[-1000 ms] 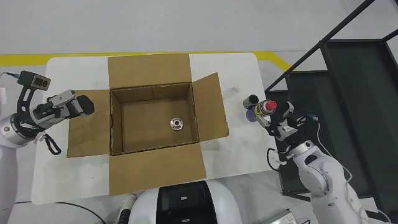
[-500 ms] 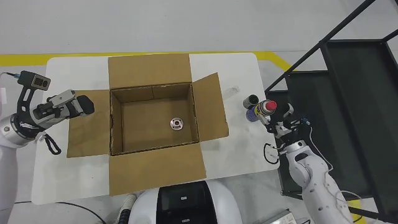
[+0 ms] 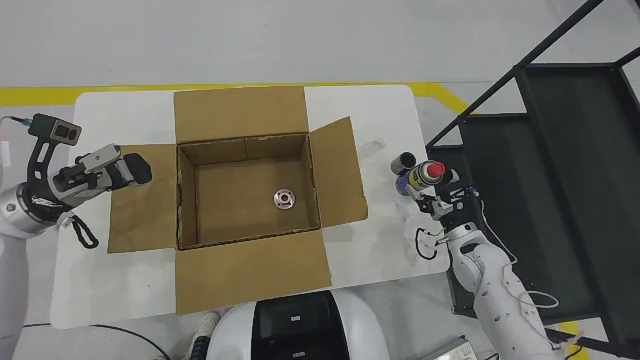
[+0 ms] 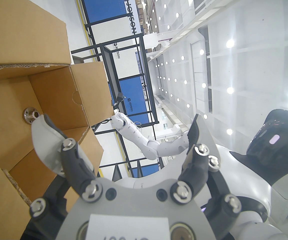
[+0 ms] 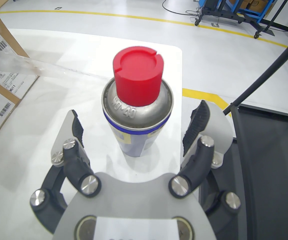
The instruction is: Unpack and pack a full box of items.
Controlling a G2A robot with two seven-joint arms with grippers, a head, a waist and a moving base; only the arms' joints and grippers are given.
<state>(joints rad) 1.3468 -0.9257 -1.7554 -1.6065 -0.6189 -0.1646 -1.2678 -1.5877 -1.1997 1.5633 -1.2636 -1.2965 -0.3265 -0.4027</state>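
Straddling the red-capped spray can (image 5: 137,76), the right gripper (image 5: 139,112) has its fingers spread on either side, clear of it. That can stands near the right edge of the tabletop (image 3: 385,120), just beside a dark can (image 3: 403,163). Across the tabletop, the left gripper (image 4: 117,123), spread and holding nothing, hangs over the left flap of the open box (image 3: 250,260). A small metal flange (image 3: 284,198) lies inside.

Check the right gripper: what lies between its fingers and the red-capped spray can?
Only bare white table. In the right wrist view, the open right gripper flanks the spray can, with a gap on each side.
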